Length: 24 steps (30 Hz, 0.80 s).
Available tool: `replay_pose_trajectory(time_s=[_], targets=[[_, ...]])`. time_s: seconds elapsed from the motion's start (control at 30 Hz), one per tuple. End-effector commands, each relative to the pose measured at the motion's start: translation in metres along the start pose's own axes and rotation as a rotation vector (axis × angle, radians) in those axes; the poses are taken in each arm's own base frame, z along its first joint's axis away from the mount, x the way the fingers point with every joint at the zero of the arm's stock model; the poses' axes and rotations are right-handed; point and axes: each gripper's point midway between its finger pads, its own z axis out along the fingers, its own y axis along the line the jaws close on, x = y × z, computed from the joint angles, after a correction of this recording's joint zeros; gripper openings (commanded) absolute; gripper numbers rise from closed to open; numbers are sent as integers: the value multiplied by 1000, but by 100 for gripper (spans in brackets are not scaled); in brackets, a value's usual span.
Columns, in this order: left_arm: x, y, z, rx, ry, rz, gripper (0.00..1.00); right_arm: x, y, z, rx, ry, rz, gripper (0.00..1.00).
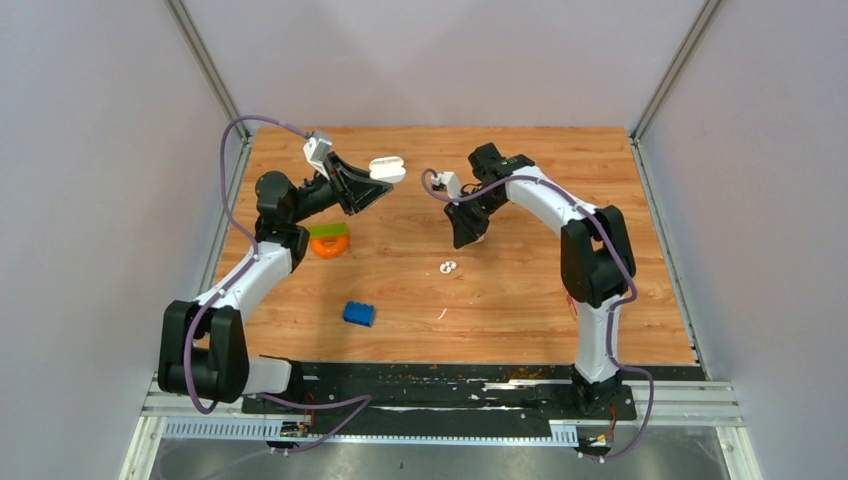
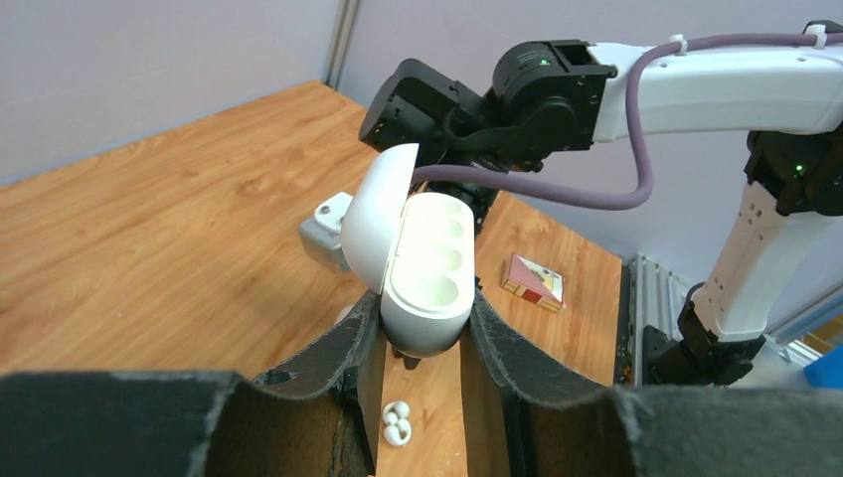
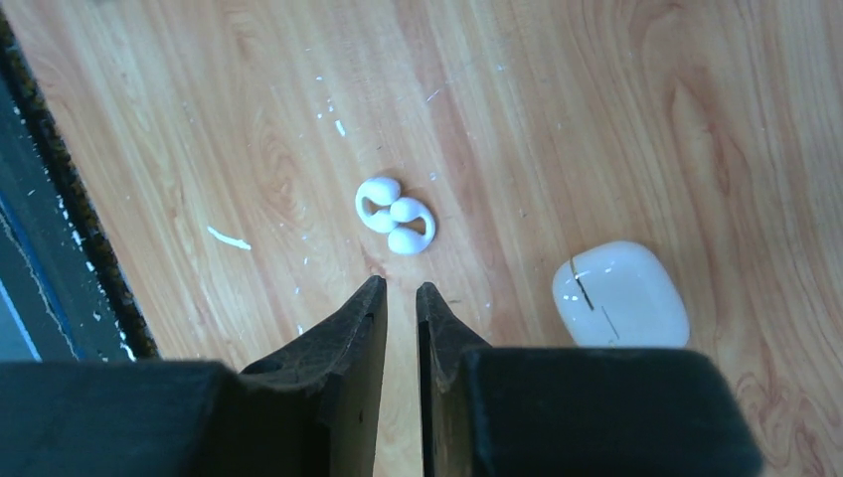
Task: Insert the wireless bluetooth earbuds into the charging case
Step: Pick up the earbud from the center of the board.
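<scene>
The white charging case [image 2: 427, 273] is held up off the table with its lid [image 2: 370, 224] swung open, and my left gripper [image 2: 422, 333] is shut on its lower body. From above, the case [image 1: 386, 168] sits at the back left with the left gripper [image 1: 372, 180] on it. The wireless bluetooth earbuds [image 1: 447, 266] lie together on the wood near the middle, seen as a small white cluster of earbuds [image 3: 396, 216] and as earbuds [image 2: 398, 424]. My right gripper [image 1: 468, 232] hangs above and just behind them; this gripper [image 3: 400, 290] shows a narrow gap with nothing in it.
A blue toy brick [image 1: 359, 313] lies near the front. An orange and green piece [image 1: 330, 240] sits by the left arm. A white rounded-square object [image 3: 620, 295] rests on the table beside the right fingers. A small red and white box [image 2: 535, 281] lies further off.
</scene>
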Motion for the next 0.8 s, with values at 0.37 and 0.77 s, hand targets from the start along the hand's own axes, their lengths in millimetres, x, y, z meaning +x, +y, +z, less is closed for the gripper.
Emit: replay_pose_trajectory(time_s=[0.37,0.77], targets=[[-17,-2,-10,-32,-50,54,0,-11,11,49,71,92,-20,19],[-13,-2,-12,-39,-49,43,0,3,19,65,47,134,7,23]])
